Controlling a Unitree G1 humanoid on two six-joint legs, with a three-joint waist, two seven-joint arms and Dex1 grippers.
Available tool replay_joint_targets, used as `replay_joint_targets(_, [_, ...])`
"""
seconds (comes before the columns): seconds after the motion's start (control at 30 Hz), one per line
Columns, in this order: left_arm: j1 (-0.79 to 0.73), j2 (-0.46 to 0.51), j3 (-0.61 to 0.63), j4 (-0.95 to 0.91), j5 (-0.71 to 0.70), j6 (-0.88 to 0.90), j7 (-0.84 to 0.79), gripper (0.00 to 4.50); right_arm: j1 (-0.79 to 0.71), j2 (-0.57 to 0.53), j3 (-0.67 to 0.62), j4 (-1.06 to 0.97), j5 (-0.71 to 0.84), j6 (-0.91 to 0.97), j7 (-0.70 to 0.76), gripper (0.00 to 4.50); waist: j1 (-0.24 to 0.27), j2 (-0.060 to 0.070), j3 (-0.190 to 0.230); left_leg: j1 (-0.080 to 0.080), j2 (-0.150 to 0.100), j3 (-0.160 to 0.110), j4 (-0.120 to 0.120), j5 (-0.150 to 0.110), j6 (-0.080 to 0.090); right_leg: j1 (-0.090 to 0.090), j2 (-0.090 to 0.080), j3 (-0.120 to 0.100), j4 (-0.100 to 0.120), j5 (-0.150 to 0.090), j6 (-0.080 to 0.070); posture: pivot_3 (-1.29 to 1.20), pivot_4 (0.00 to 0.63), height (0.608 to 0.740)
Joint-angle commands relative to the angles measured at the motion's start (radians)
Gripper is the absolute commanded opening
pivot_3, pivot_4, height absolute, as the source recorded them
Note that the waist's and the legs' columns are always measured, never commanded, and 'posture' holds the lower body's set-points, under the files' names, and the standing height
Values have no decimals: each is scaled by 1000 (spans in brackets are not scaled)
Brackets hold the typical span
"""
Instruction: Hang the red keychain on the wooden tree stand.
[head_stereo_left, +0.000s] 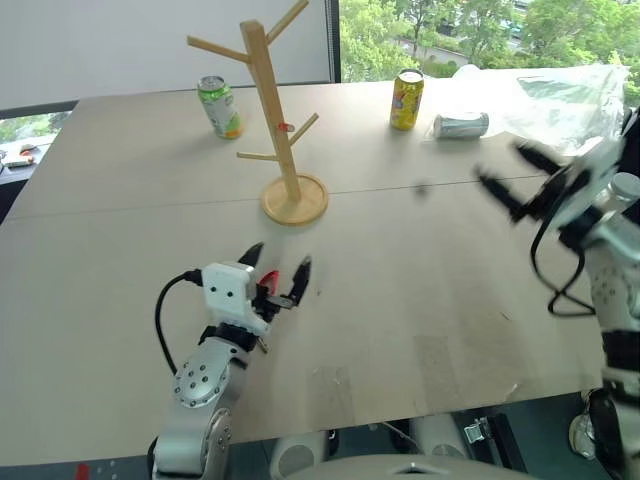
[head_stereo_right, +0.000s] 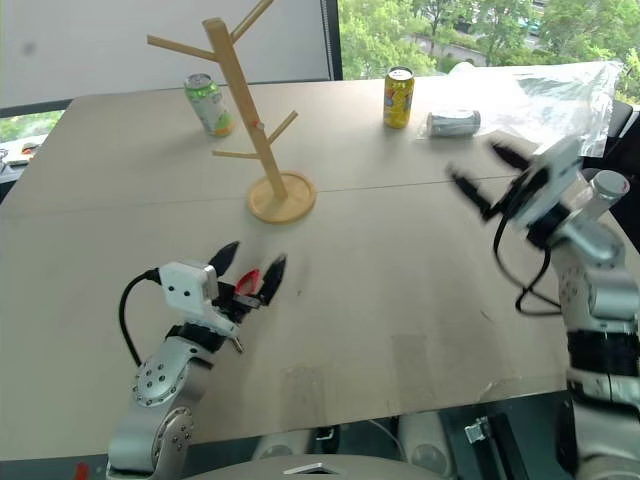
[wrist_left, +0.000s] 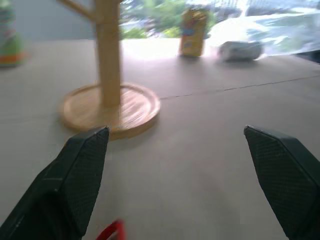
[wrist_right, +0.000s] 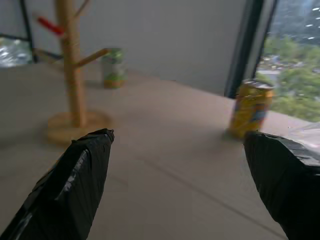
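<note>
Between open left tool (head_stereo_left: 279, 266) fingers, red keychain (head_stereo_left: 268, 280), axis unclear.

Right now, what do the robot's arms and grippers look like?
Both arms are silver-grey metal with round bolted joints. The left gripper and the right gripper each have a white boxy housing, two pointed black fingers and a looping black cable.

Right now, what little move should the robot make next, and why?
Probably ease the left tool down and toward the robot around the red keychain, then close. Its fingers stand open with the keychain lying on the table between them, not gripped, and the wooden tree stand is further back with free pegs.
</note>
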Motion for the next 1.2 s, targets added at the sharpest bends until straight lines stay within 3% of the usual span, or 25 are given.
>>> replay_joint_targets(0.03, [15, -1, 30, -113, -32, 121, 50, 4500, 55, -36, 20, -89, 14, -25, 126, 4446, -1, 0, 0, 0, 0, 0, 1, 0, 0, 0, 0, 0, 0, 0, -1, 0, 150, 740])
replay_joint_targets(0.23, [207, 118, 134, -158, -128, 147, -107, 4500, 158, -51, 95, -47, -36, -146, 333, 4446, -11, -1, 0, 2, 0, 0, 0, 0, 0, 0, 0, 0, 0, -4, -1, 0, 150, 740])
replay_joint_targets(0.37, [334, 187, 148, -98, -71, 98, -173, 4500, 173, -19, 152, 85, -112, -303, 431, 4446, -11, -2, 0, 2, 0, 1, 0, -1, 0, 0, 0, 0, -1, -4, -1, 0, 150, 740])
replay_joint_targets(0.5, [360, 195, 147, -79, -30, 49, -176, 4500, 160, 37, 180, 239, -161, -452, 479, 4446, -5, -3, -1, 2, 0, 1, 1, -1, -1, 0, -2, 0, -1, -5, 0, 0, 150, 740])
replay_joint_targets(0.7, [322, 199, 138, -23, 12, 13, -177, 4500, 138, 90, 185, 312, -185, -502, 456, 4446, -7, -3, -1, 2, 0, 1, 0, -1, -1, -1, -3, 0, -1, -2, -4, 0, 150, 740])
replay_joint_targets(1.2, [22, 225, 64, 82, 75, 209, -139, 4500, 151, 105, 180, 266, -183, -489, 398, 4446, -5, -3, -2, 2, 0, 1, 0, 0, 0, 1, -2, 0, 0, -2, -4, 0, 150, 740])
